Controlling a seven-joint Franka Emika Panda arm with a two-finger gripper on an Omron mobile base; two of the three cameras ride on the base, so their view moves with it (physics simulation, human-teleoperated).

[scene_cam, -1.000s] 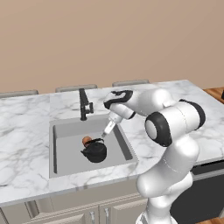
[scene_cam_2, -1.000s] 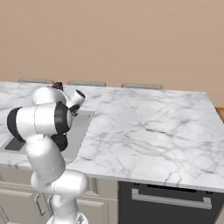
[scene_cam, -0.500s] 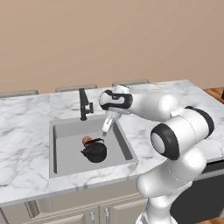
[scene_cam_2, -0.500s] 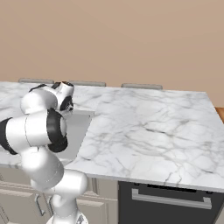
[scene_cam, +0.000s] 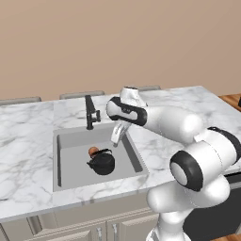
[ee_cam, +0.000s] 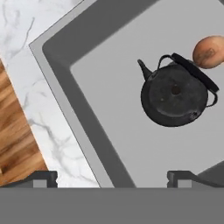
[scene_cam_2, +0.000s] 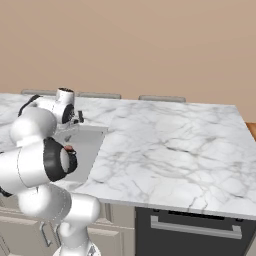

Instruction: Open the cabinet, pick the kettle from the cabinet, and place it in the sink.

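Note:
The black kettle (scene_cam: 101, 163) stands upright on the floor of the grey sink (scene_cam: 70, 137), with nothing holding it. My gripper (scene_cam: 116, 134) hangs above the basin's right part, up and to the right of the kettle, pointing down. From the hand view I look straight down on the kettle (ee_cam: 175, 96) in the sink (ee_cam: 127, 135). There my gripper (ee_cam: 113, 178) is open with nothing between its fingertips (ee_cam: 41, 177), well apart from the kettle. The cabinet is out of view.
A small orange ball (scene_cam: 93, 151) lies against the kettle's far side, also seen from the hand (ee_cam: 209, 51). The black faucet (scene_cam: 89, 112) rises behind the basin. Marble counter (scene_cam_2: 165, 150) spreads to the right, above a dark appliance front (scene_cam_2: 195, 230).
The arm's elbow has swung out to the right and lower. The hand has stayed over the sink's right part, still open. The kettle and ball have not moved.

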